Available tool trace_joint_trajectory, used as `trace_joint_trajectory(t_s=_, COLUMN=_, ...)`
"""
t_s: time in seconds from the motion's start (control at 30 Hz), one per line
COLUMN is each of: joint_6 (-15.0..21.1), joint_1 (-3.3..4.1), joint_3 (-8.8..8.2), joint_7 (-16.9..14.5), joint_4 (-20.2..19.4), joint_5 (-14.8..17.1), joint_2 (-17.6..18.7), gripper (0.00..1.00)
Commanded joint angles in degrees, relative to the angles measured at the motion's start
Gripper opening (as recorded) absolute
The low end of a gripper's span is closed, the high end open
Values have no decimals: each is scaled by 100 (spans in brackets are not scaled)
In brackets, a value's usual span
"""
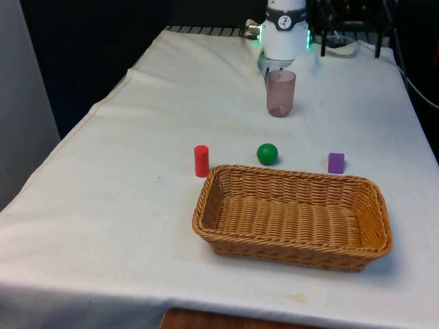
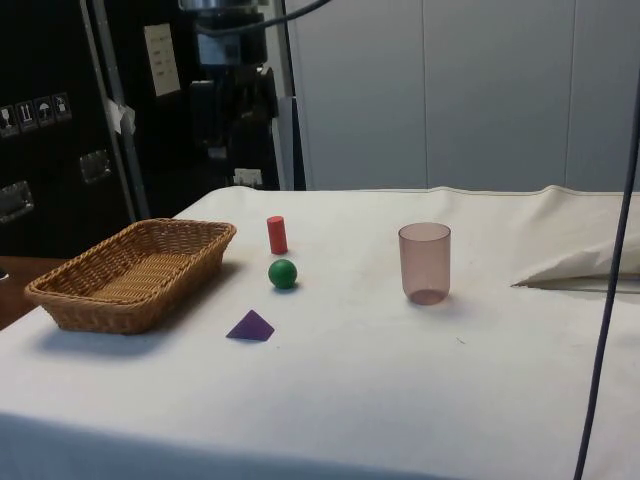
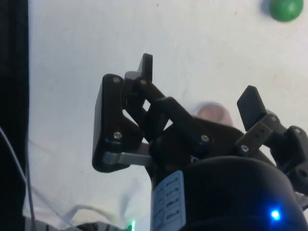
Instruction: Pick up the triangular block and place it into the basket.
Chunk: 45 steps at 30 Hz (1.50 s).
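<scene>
The purple triangular block (image 1: 335, 162) (image 2: 250, 326) lies on the white cloth just beyond the far right corner of the wicker basket (image 1: 288, 173) (image 2: 213, 234), apart from it. The basket has nothing in it. In the wrist view my gripper (image 3: 197, 84) is open, with nothing between its black fingers (image 3: 145, 63); it hangs high above the cloth, far from the block. The pink cup (image 3: 211, 113) shows beneath it and the green ball (image 3: 285, 8) further off.
A translucent pink cup (image 1: 280, 92) (image 2: 425, 262) stands upright near the robot's end. A green ball (image 1: 267, 153) (image 2: 283, 273) and an upright red cylinder (image 1: 201, 160) (image 2: 277, 234) sit in a row with the block behind the basket.
</scene>
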Motion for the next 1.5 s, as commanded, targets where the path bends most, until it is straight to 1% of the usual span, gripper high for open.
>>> trace_joint_trajectory(t_s=0.0, joint_6=97, joint_1=29, joint_3=34, joint_7=138, joint_4=63, joint_5=-103, joint_2=109, gripper=100)
trace_joint_trajectory(t_s=0.03, joint_6=172, joint_1=29, joint_3=80, joint_7=218, joint_4=109, joint_5=-149, joint_2=201, gripper=100)
trace_joint_trajectory(t_s=0.07, joint_6=115, joint_1=0, joint_3=80, joint_7=115, joint_4=69, joint_5=-69, joint_2=138, gripper=100)
trace_joint_trajectory(t_s=0.1, joint_6=206, joint_1=29, joint_3=103, joint_7=252, joint_4=132, joint_5=-172, joint_2=241, gripper=100)
trace_joint_trajectory(t_s=0.3, joint_6=447, joint_1=29, joint_3=229, joint_7=481, joint_4=275, joint_5=-286, joint_2=573, gripper=100)
trace_joint_trajectory(t_s=0.33, joint_6=487, joint_1=29, joint_3=241, joint_7=498, joint_4=286, joint_5=-292, joint_2=619, gripper=100)
trace_joint_trajectory(t_s=0.37, joint_6=430, joint_1=0, joint_3=252, joint_7=413, joint_4=269, joint_5=-223, joint_2=567, gripper=100)
trace_joint_trajectory(t_s=0.4, joint_6=516, joint_1=29, joint_3=252, joint_7=516, joint_4=304, joint_5=-298, joint_2=665, gripper=100)
trace_joint_trajectory(t_s=0.43, joint_6=613, joint_1=34, joint_3=275, joint_7=550, joint_4=292, joint_5=-309, joint_2=733, gripper=100)
trace_joint_trajectory(t_s=0.5, joint_6=653, joint_1=40, joint_3=286, joint_7=561, joint_4=286, joint_5=-309, joint_2=762, gripper=100)
trace_joint_trajectory(t_s=0.53, joint_6=773, joint_1=40, joint_3=309, joint_7=584, joint_4=246, joint_5=-315, joint_2=825, gripper=100)
trace_joint_trajectory(t_s=0.63, joint_6=922, joint_1=29, joint_3=332, joint_7=602, joint_4=183, joint_5=-332, joint_2=905, gripper=100)
trace_joint_trajectory(t_s=0.67, joint_6=819, joint_1=11, joint_3=350, joint_7=533, joint_4=223, joint_5=-269, joint_2=900, gripper=100)
trace_joint_trajectory(t_s=0.7, joint_6=980, joint_1=29, joint_3=338, joint_7=596, joint_4=155, joint_5=-332, joint_2=928, gripper=100)
trace_joint_trajectory(t_s=0.77, joint_6=1123, joint_1=17, joint_3=332, joint_7=567, joint_4=74, joint_5=-338, joint_2=997, gripper=100)
trace_joint_trajectory(t_s=0.93, joint_6=1301, joint_1=-6, joint_3=275, joint_7=481, joint_4=-34, joint_5=-367, joint_2=1112, gripper=100)
trace_joint_trajectory(t_s=0.97, joint_6=1192, joint_1=6, joint_3=304, joint_7=493, joint_4=11, joint_5=-321, joint_2=1083, gripper=100)
trace_joint_trajectory(t_s=1.0, joint_6=1329, joint_1=-6, joint_3=258, joint_7=458, joint_4=-52, joint_5=-367, joint_2=1129, gripper=100)
trace_joint_trajectory(t_s=1.13, joint_6=1501, joint_1=-6, joint_3=149, joint_7=338, joint_4=-143, joint_5=-372, joint_2=1220, gripper=100)
trace_joint_trajectory(t_s=1.2, joint_6=1570, joint_1=-17, joint_3=103, joint_7=286, joint_4=-178, joint_5=-367, joint_2=1255, gripper=100)
trace_joint_trajectory(t_s=1.23, joint_6=1461, joint_1=0, joint_3=126, joint_7=292, joint_4=-143, joint_5=-321, joint_2=1238, gripper=100)
trace_joint_trajectory(t_s=1.27, joint_6=1599, joint_1=-11, joint_3=80, joint_7=264, joint_4=-195, joint_5=-367, joint_2=1266, gripper=100)
trace_joint_trajectory(t_s=1.33, joint_6=1707, joint_1=17, joint_3=17, joint_7=246, joint_4=-235, joint_5=-390, joint_2=1318, gripper=100)
trace_joint_trajectory(t_s=1.47, joint_6=1845, joint_1=52, joint_3=6, joint_7=304, joint_4=-223, joint_5=-441, joint_2=1409, gripper=100)
